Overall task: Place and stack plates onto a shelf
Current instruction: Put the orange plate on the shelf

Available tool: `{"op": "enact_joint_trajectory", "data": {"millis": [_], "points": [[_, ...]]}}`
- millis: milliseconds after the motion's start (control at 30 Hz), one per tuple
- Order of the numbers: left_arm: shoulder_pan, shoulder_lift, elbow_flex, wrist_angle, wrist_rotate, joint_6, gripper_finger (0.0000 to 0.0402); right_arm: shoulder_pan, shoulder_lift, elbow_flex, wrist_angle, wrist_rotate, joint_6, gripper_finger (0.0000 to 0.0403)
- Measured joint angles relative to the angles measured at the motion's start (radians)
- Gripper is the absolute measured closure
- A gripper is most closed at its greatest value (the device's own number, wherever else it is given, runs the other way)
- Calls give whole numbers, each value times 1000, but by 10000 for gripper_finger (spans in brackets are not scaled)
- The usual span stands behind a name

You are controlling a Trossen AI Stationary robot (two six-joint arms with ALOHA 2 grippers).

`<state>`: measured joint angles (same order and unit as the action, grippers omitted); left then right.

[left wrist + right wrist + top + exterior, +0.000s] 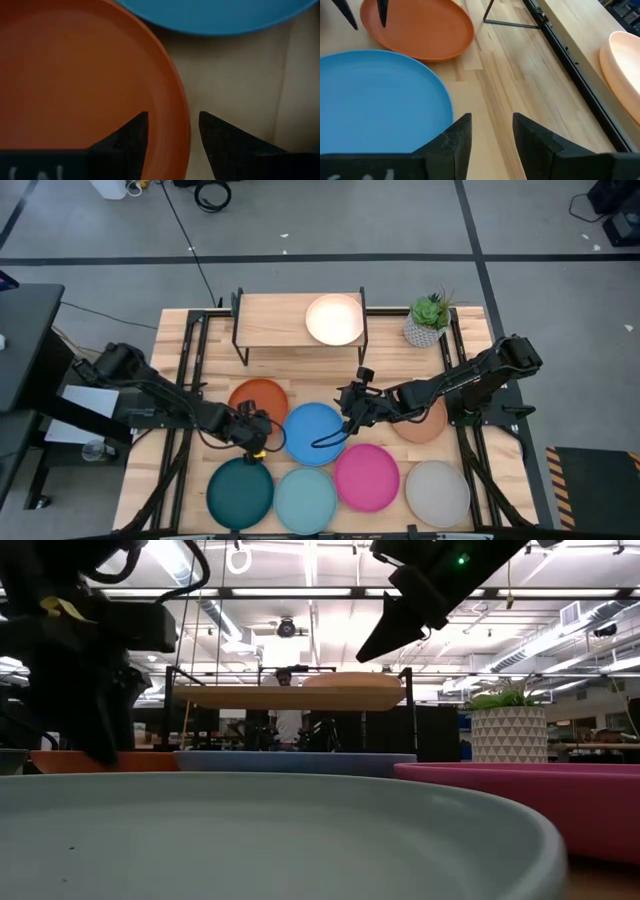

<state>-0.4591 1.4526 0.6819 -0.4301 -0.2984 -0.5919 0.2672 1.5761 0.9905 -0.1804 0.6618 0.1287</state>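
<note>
A: Where do the plates sit?

B: In the high view the peach plate (334,319) lies on the shelf (270,320), at the upper middle of the frame, toward the shelf's right end. The other seven are on the worktop (180,350) below it. The orange plate (257,399), blue plate (314,433) and brown plate (424,423) form a middle row. The dark teal plate (240,491), light teal plate (305,499), pink plate (366,476) and grey plate (437,493) line the lower edge.

A: And the left gripper?

B: The left gripper (256,436) is low at the lower right rim of the orange plate, left of centre in the frame. Its wrist view shows the fingers (131,135) apart, one over the plate's inside, the other over the bare wood, with the rim running between them. They are spread, not yet clamped on it.

A: The right one?

B: The right gripper (349,412) hangs above the upper right edge of the blue plate, near the frame's centre. Its fingers (457,137) stand parted and hold nothing, with bare wood in the gap.

A: Anything else about?

B: A potted plant (428,319) stands just right of the shelf.
</note>
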Motion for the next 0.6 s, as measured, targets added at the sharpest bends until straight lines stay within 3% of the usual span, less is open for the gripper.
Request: {"op": "enact_joint_trajectory", "data": {"millis": [133, 367, 467, 600], "points": [[0, 26, 0, -3, 4, 3, 260, 0, 0, 0, 7, -9, 0, 254], [10, 23, 2, -18, 28, 15, 376, 0, 0, 0, 8, -31, 4, 254], [22, -9, 28, -92, 79, 4, 386, 0, 0, 0, 7, -35, 9, 254], [25, -89, 152, -278, 154, 6, 384, 3, 0, 0, 4, -35, 10, 254]]}}
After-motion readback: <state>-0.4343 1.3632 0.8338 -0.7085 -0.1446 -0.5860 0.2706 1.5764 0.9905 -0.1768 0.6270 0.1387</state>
